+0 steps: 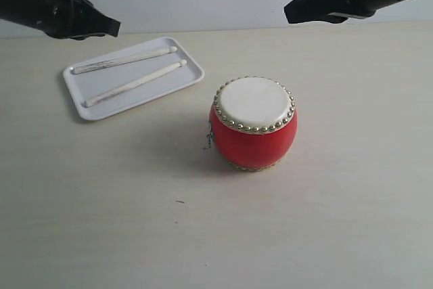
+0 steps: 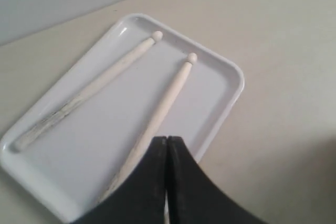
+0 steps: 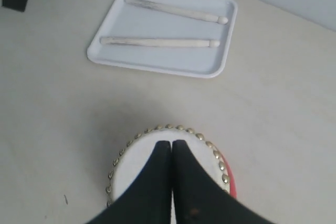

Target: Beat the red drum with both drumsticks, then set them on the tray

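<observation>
- Two drumsticks (image 1: pixel 135 83) lie side by side inside the tray (image 1: pixel 115 76), apart from each other. In the exterior view their rounded tips point toward about 2 o'clock.
- Seen from the same view, the tray sits at roughly 10 o'clock from the red drum (image 1: pixel 254 123), well apart from it. The drum stands upright on the table (image 1: pixel 101 221) with its cream skin facing up and nothing resting on it.
- The left gripper (image 2: pixel 167 140) has its claw pressed together and pinches nothing. It hangs above the tray, over the handle part of one stick, and the exterior view shows it raised off at about 10 o'clock of the tray.
- The right gripper (image 3: pixel 171 143) is likewise pressed together and empty. It is held up over the drum's skin without touching it.
- My reading of the step: with both sticks in the tray and both claws empty, either the placing is done or the beating has not begun. The pictures alone do not settle which.
- If the beating is yet to come, the next move calls for each claw to spread, drop onto the handle end of its own stick, pinch it firmly and lift it clear of the low rim.
- If the task is finished, only a clear retreat of both arms remains.
</observation>
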